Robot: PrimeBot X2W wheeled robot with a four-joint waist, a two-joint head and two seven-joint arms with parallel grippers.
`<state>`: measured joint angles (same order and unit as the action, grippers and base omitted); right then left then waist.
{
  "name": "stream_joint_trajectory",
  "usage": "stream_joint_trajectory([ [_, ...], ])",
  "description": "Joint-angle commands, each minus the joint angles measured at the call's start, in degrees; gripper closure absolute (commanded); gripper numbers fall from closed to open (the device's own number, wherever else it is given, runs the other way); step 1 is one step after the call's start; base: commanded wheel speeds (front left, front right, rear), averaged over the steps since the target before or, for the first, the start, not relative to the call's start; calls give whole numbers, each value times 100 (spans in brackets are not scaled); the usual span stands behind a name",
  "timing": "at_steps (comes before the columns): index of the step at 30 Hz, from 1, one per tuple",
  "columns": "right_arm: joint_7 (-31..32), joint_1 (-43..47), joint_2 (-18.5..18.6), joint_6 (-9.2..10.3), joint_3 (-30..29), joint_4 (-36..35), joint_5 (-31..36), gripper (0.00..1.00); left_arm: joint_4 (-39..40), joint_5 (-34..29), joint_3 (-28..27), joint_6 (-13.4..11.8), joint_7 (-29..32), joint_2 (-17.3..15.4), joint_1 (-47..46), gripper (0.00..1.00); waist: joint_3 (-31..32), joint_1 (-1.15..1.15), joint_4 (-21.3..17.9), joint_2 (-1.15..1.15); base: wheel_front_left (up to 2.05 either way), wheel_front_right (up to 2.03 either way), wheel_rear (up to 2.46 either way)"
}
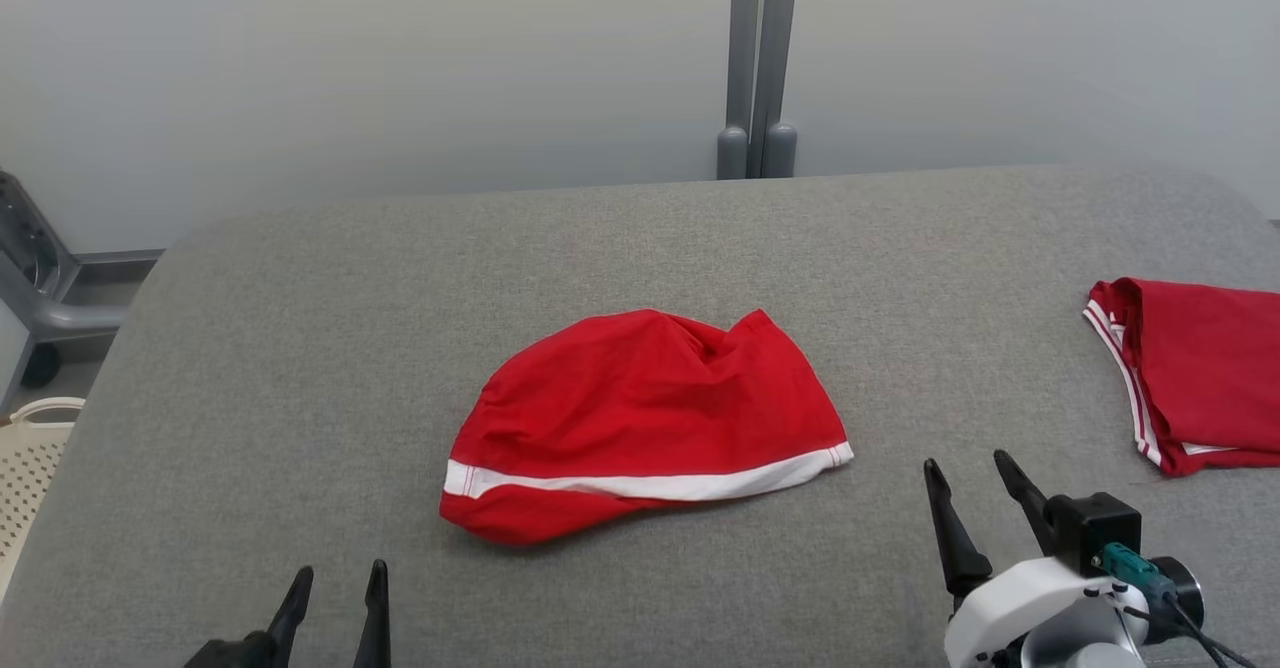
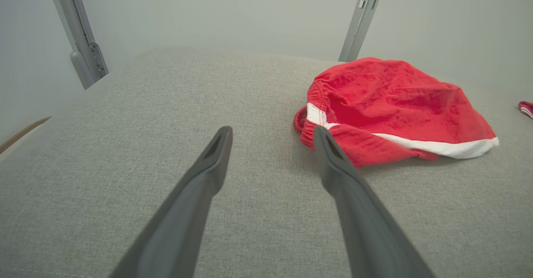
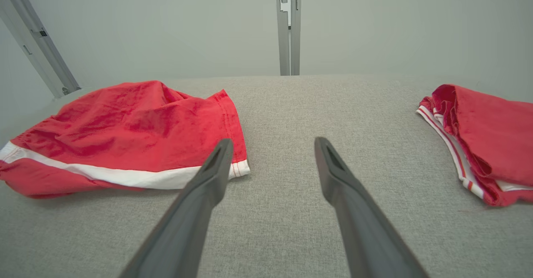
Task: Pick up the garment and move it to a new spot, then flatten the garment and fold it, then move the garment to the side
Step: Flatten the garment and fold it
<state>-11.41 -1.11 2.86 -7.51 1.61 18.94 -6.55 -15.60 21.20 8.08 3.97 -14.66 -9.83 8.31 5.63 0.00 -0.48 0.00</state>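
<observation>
A crumpled red garment with a white stripe lies in a loose heap at the middle of the grey padded table. It shows again in the left wrist view and in the right wrist view. My left gripper stands open at the lower left, short of the heap's near-left end, nothing between its fingers. To the heap's right, my right gripper is open too and holds nothing. Both hover apart from the cloth.
A second red garment with white trim lies folded at the table's right edge, also in the right wrist view. A grey post stands behind the table. A pale perforated basket sits off the left edge.
</observation>
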Motion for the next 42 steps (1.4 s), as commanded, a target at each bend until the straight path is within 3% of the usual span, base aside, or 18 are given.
stream_joint_trajectory([
  [1, 65, -122, 8, 5, 35, -57, 60, 0, 18, -48, 37, -13, 81, -45, -174, 0, -33, 0, 14, 0, 0, 0, 0],
  [10, 923, -798, 10, 5, 315, 43, 68, 0, -35, 33, 335, 142, 1053, -201, -1004, 0, -335, 0, 57, 0, 0, 0, 0],
  [17, 1988, -1501, 274, 6, 546, 581, 42, 0, -340, 269, 559, 173, 2413, -252, -1812, 0, -734, 0, 126, 0, 0, 0, 0],
  [23, 2423, -1928, 440, 6, 656, 922, -100, 0, -383, 271, 727, 185, 2989, -237, -2311, 0, -1082, 0, 194, 0, 0, 0, 0],
  [32, 2576, -2370, 693, 6, 1163, 1371, -410, 0, -474, 335, 1036, 250, 3425, -108, -2832, 0, -1461, 0, 297, 0, 0, 0, 0],
  [40, 2595, -2501, 747, 5, 1550, 1615, -748, 0, -464, 417, 1083, 158, 3571, -64, -2830, 0, -1550, 0, 346, 0, 0, 0, 0],
  [41, 2576, -2509, 756, 5, 1578, 1643, -776, 0, -454, 427, 1080, 150, 3551, -65, -2824, 5, -1557, 0, 347, 0, 0, 0, 0],
  [42, 2565, -2512, 752, 5, 1606, 1672, -817, 0, -450, 437, 1081, 151, 3541, -65, -2820, 23, -1566, 0, 349, 0, 0, 0, 0],
])
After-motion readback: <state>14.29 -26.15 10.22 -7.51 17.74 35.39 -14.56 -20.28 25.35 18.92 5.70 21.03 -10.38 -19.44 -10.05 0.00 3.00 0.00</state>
